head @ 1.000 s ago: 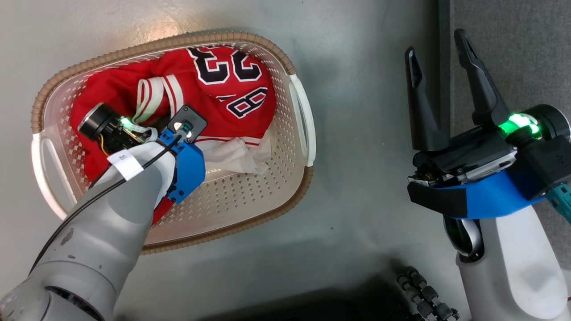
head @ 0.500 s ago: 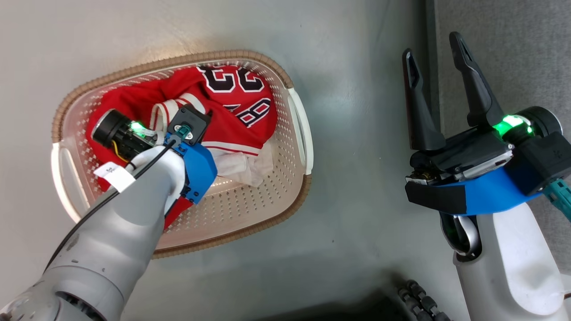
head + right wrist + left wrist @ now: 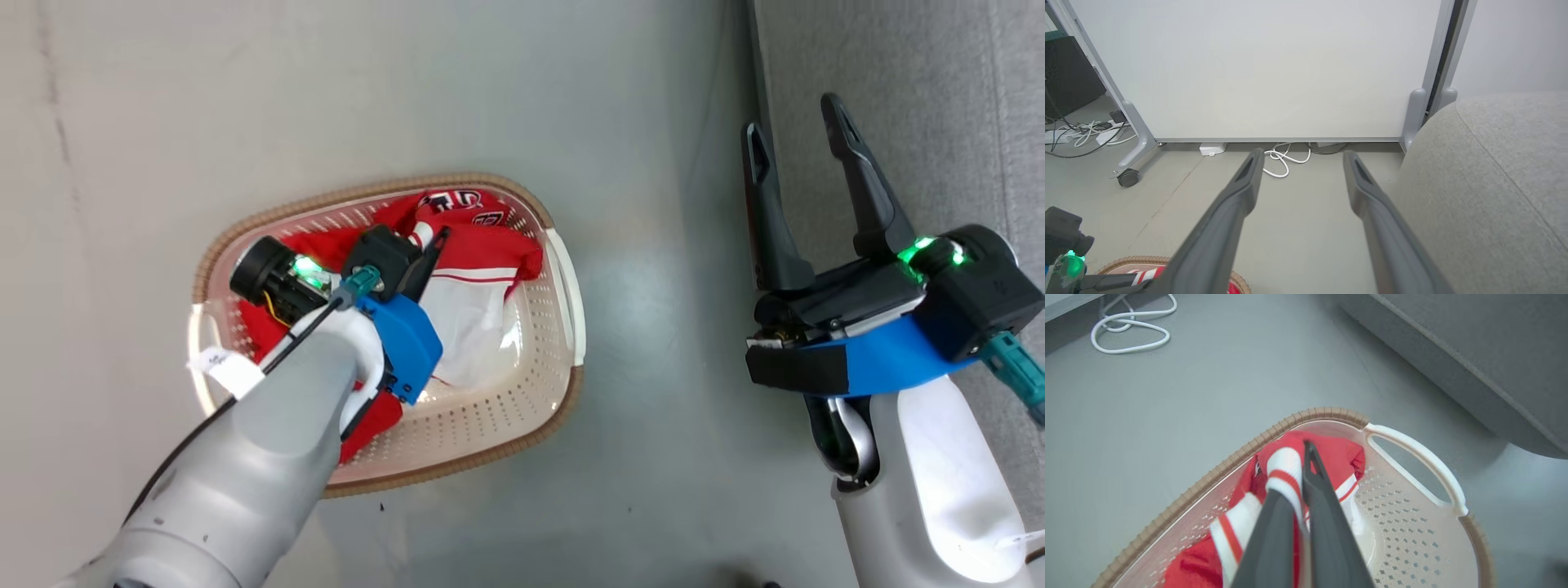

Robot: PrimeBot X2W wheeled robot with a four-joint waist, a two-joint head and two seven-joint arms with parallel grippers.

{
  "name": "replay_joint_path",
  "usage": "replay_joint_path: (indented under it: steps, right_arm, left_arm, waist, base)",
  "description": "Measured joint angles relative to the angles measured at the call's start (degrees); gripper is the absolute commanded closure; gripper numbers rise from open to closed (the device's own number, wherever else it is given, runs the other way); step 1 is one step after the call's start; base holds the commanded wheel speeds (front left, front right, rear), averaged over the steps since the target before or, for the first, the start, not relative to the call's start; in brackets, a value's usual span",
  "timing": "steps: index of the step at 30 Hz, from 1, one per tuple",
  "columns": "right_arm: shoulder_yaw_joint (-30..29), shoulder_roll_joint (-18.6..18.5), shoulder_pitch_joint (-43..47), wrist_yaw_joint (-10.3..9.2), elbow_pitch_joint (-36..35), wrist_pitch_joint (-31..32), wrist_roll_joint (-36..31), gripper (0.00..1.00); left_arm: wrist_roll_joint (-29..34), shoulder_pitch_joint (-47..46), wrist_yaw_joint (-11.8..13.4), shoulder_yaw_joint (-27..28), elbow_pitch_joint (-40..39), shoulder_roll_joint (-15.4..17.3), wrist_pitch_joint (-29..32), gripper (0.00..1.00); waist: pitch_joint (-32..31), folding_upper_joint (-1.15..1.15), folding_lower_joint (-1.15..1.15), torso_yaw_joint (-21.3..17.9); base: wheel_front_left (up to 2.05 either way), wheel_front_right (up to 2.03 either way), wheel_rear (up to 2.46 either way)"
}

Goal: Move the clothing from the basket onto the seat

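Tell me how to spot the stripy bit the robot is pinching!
Start at the big grey sofa; on the floor beside it stands a cream basket with a brown rim. Inside lies red clothing, and the left gripper is shut on one band of it. That band is white with a red stripe, unlike the plain red cloth around it.

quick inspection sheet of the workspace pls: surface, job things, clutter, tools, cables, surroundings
surface: grey floor, bare around the basket
job's things: basket on the floor; red clothing in it, one striped edge raised; sofa to its right, no clothing on the part in view
clutter: nothing seen
grippers: left tool shut on the clothing's striped edge, over the basket; right tool open, empty, at the sofa's edge
cables: white cables on the floor under the panel
surroundings: white panel on castors beyond the floor
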Motion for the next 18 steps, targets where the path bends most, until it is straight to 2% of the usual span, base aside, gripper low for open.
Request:
replay_joint_path:
  steps: [18]
  right_arm:
    - [-0.44, 0.01, 6.73, 0.0, 3.86, 0.0, 0.38, 0.0]
  left_arm:
    - [9.68, 17.7, 1.07, 15.3, -26.21, 0.96, 0.01, 1.0]
  waist:
    - [-18.18, 0.0, -0.01, 3.2]
  base:
    - [0.0, 0.0, 0.0]
